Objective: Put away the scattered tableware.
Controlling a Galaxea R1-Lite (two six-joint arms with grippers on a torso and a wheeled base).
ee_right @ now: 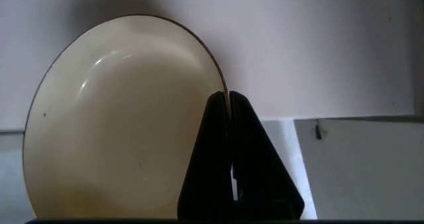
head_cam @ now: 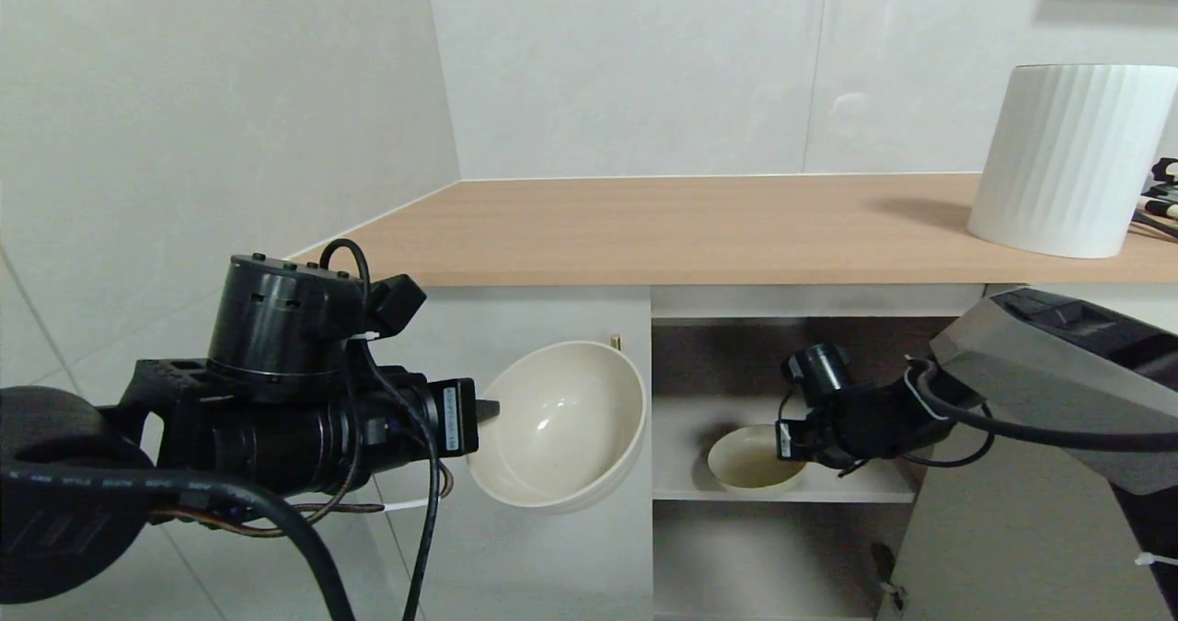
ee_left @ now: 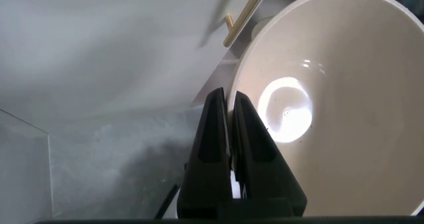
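Shelf [head_cam: 865,490]: just under right gripper [ee_right: 229,103], clamped on shallow dish [ee_right: 119,118] rim.
Left gripper [ee_left: 230,99]: clamped on bowl [ee_left: 351,71].
Tip: settle dish flat before releasing.

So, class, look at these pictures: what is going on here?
A robot is putting bowls away. Its left gripper grips the rim of a large cream bowl, held tilted before the closed cabinet door. Its right gripper grips the rim of a smaller bowl inside the open cabinet, down at the shelf; whether it rests there is unclear.
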